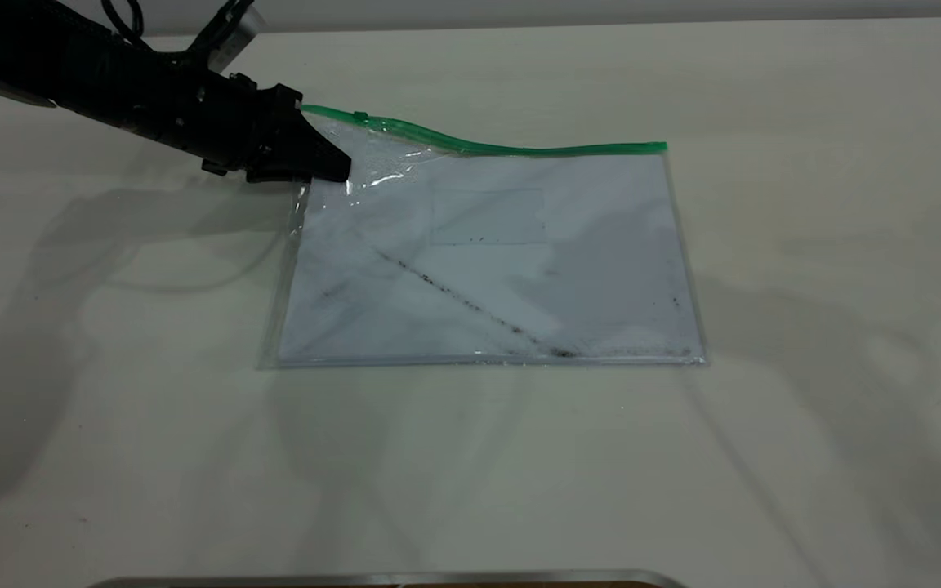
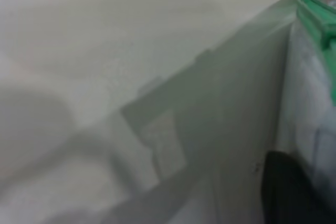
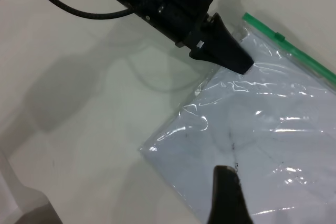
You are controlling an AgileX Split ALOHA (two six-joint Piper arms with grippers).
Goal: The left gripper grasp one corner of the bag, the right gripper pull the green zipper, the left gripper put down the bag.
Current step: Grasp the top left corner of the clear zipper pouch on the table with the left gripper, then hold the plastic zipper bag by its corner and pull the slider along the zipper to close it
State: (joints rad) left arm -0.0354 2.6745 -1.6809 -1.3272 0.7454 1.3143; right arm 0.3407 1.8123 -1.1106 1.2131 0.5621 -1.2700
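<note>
Plain off-white table (image 1: pixel 805 343), clear plastic bag (image 1: pixel 519 278) lying on it, white paper inside, green zipper (image 1: pixel 536 149) along far edge

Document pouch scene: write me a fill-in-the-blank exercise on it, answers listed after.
1. The left end effector grips the document pouch at the corner nearest the zipper's ____.
2. The zipper strip is coloured ____.
3. The pouch's gripped corner is ____ off the table.
4. A dark ____ smudge line crosses the paper inside.

Answers: slider; green; lifted; diagonal
</note>
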